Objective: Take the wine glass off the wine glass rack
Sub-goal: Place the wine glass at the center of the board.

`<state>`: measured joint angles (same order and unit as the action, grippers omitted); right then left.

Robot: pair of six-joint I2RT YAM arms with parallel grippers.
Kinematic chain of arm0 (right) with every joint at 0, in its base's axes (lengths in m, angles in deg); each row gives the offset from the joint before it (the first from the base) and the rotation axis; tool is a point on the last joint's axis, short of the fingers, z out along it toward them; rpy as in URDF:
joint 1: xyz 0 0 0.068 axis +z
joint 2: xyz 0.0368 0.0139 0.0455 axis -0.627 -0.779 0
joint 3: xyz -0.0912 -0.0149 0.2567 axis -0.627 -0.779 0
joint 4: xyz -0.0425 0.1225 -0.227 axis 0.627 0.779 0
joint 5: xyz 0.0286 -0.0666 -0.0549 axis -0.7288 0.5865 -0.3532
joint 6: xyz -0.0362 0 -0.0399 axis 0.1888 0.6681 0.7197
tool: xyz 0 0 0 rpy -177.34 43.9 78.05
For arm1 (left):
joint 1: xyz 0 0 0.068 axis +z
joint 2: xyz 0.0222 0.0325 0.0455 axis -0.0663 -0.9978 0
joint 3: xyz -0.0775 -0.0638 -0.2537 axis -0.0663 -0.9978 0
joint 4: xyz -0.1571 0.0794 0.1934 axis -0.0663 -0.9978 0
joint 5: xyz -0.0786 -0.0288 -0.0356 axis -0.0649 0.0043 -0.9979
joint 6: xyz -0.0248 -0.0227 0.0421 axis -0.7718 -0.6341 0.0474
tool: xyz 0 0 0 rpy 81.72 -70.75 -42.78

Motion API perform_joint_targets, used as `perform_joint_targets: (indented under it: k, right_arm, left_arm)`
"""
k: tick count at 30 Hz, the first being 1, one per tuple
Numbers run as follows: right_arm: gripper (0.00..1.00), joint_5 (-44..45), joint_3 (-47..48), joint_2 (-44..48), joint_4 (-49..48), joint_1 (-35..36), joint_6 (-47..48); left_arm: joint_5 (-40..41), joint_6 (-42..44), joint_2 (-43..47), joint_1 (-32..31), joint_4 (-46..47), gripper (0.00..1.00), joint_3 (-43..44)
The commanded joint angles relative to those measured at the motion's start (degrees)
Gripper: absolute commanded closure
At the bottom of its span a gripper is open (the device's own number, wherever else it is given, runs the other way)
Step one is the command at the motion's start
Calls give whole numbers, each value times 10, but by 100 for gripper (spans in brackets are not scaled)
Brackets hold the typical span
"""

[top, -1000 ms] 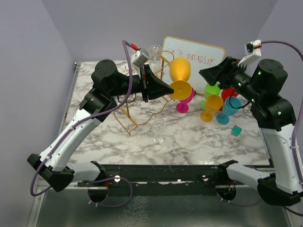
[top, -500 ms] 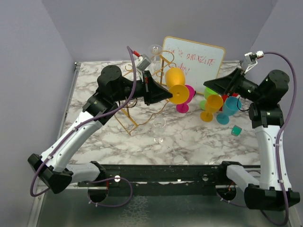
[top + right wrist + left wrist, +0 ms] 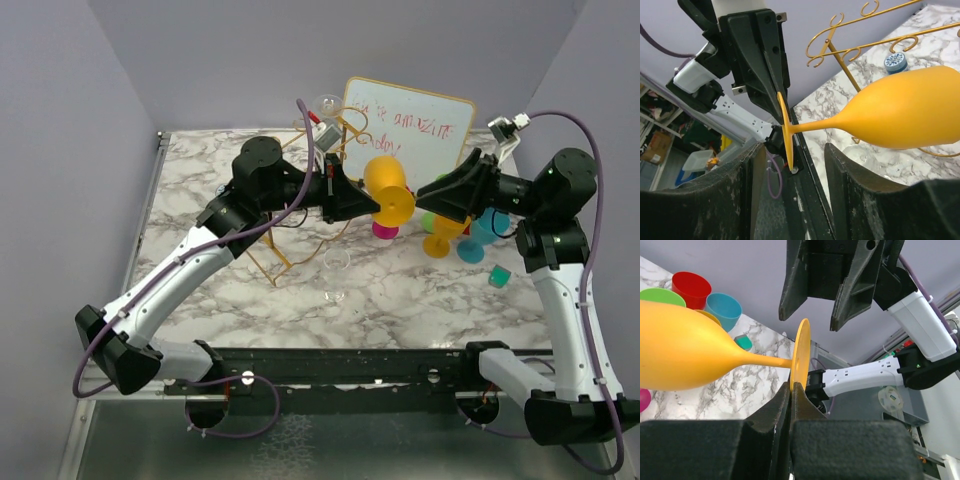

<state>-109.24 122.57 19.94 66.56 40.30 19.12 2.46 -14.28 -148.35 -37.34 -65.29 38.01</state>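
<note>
The wine glass, foot pinched in the left claw, may twist free if the spread right claw bumps it.

Matt orange wine glass, shiny metal-wire rack

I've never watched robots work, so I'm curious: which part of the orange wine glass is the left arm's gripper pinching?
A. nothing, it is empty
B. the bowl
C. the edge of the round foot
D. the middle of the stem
C: the left wrist view shows the left gripper shut on the rim of the flat foot of the orange wine glass, its bowl and stem untouched.
</note>
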Motion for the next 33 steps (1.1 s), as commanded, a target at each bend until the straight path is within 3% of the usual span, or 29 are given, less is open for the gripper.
perform_joint_targets:
  k: [1,6,13,21,23,27,33]
  right_arm:
    - [46,-25,-5,-4,18,7,14]
    - [56,-33,-17,-5,8,14,5]
    - [57,-42,-24,-8,18,15,13]
    - [91,-49,-13,2,19,16,19]
    - [98,-51,-12,2,21,16,21]
    - [100,-50,-19,2,21,16,21]
    - [100,-47,-18,6,25,16,25]
  left_arm:
    - [-7,-6,-12,-9,21,100,20]
    - [-4,-6,-19,-13,24,100,19]
    - [-8,-16,-20,-18,41,100,15]
    - [-4,-26,-22,-19,50,100,8]
    - [1,-33,-21,-19,61,77,4]
    - [-19,-63,-24,-19,112,60,-8]
    - [-24,-55,-34,-20,103,65,-8]
